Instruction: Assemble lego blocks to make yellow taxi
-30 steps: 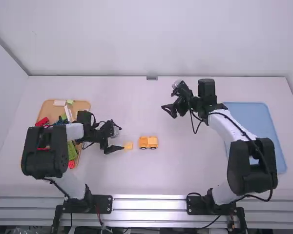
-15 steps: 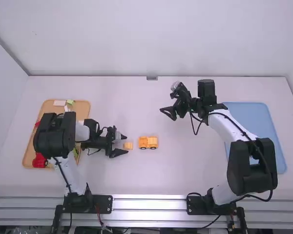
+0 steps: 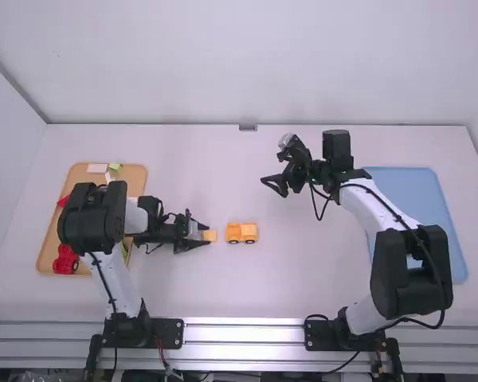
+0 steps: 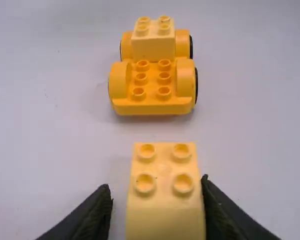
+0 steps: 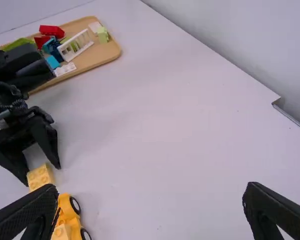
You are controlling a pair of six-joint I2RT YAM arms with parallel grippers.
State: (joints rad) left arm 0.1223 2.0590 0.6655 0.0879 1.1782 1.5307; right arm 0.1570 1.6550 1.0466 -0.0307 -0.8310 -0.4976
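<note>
Yellow block [image 4: 164, 167] stood studs up on desk [image 3: 303, 263], near wheeled base [image 4: 152, 105]. Left end effector [image 4: 156, 183] was spread around block, one finger at its side, slight gap opposite; no pinch yet. Right end effector [image 5: 150, 187] hung wide apart, nothing between fingers. Block probably light, stiff, smooth plastic, hard to crush but apt to twist under off-centre squeeze. Best hold: opposite flat walls, mid-length, studs and underside left free. Base likely rolled easily; wanted steadying by body.
</note>
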